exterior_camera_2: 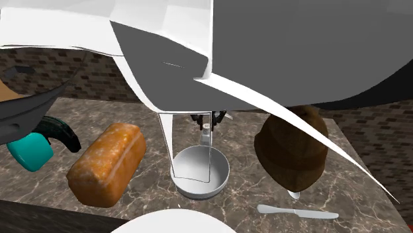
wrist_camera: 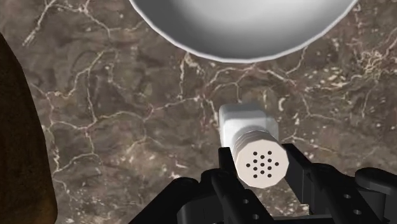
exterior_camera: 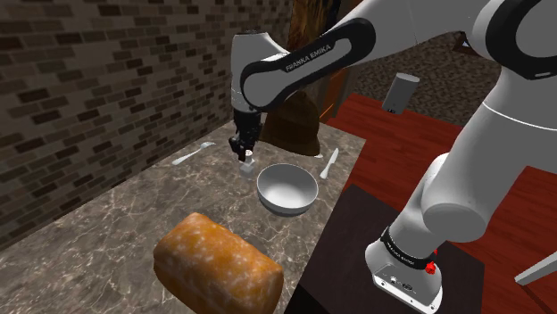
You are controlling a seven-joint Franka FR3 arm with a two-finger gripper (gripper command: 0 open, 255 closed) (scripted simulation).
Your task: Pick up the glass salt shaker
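- The white arm (exterior_camera: 303, 58) reaches from the stand over the brown marbled counter (exterior_camera: 98, 223) and bends down towards its far part, in front of a dark brown domed object (exterior_camera: 295, 125).
- A crusty bread loaf (exterior_camera: 217, 263) lies on the near part of the counter, well apart from the work and no obstacle.
- A grey bowl (exterior_camera: 286, 187) sits just beside the grasp point. It is the nearest thing a sideways drift could knock.
- The black gripper (exterior_camera: 243, 153) points straight down. In the wrist view its fingers (wrist_camera: 298, 167) press against opposite sides of the shaker's perforated top, so I judge it clenched on the shaker.
- The salt shaker (wrist_camera: 249, 130), drawn white with a pale dotted cap, stands upright just beyond the bowl on the wall side. Its base appears to be at the counter, though I cannot tell whether it has left the surface.
- Step in hand, as I judge it, is the grasp made and the lift not yet plain.
- The next move calls for a straight vertical rise with the grip firm, as the hold is high on a narrow cap and could slip or tilt.
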